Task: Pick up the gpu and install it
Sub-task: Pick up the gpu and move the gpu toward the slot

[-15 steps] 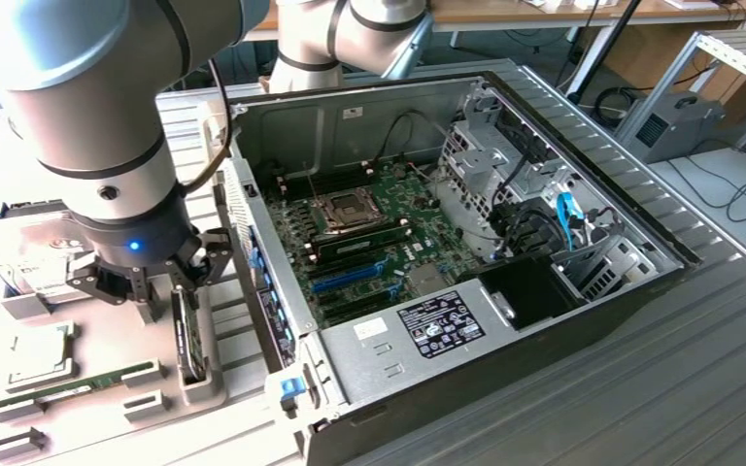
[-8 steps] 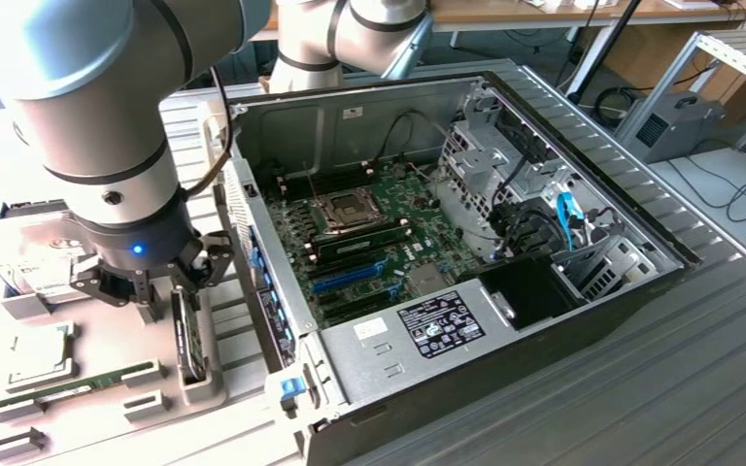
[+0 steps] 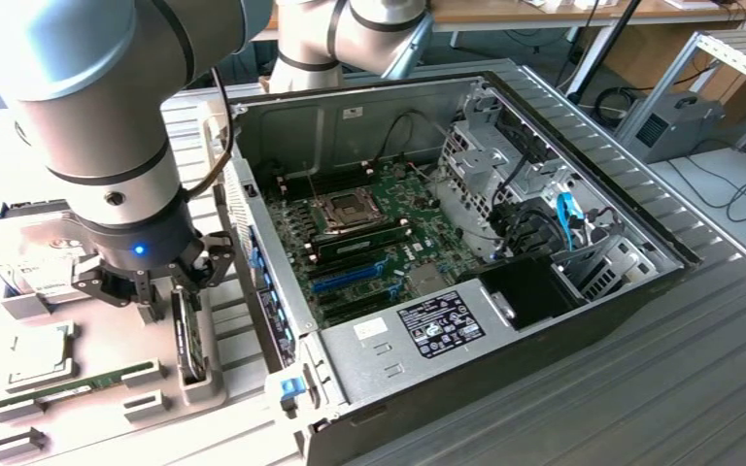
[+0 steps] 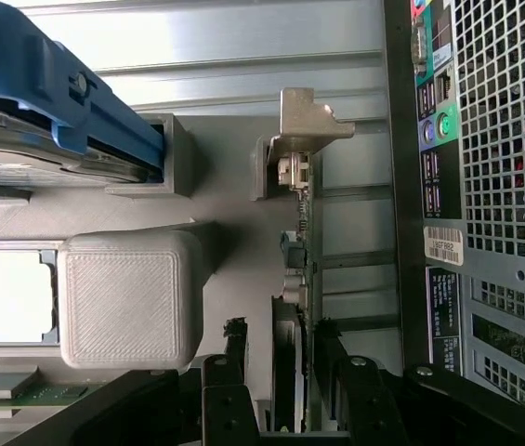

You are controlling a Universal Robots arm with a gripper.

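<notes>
The gpu [image 3: 189,340] stands on its edge in a grey holder [image 3: 198,383] on the exterior view's left, just outside the open computer case [image 3: 477,320]. In the wrist view I see the gpu [image 4: 301,242] edge-on, with its silver end bracket [image 4: 307,121] at the far end. My gripper [image 3: 172,299] hangs directly over the card and is open. In the wrist view the gripper [image 4: 281,372] has one black finger [image 4: 234,358] on each side of the card's edge, with gaps showing. The motherboard [image 3: 360,233] with its blue slots [image 3: 347,277] lies bare inside the case.
A grey fixture plate [image 3: 36,320] carries a hard drive [image 3: 23,254], a processor [image 3: 36,357] and a green memory stick [image 3: 75,385]. In the wrist view, a grey printed block [image 4: 127,297] and the case's perforated back panel [image 4: 494,186] flank the card closely.
</notes>
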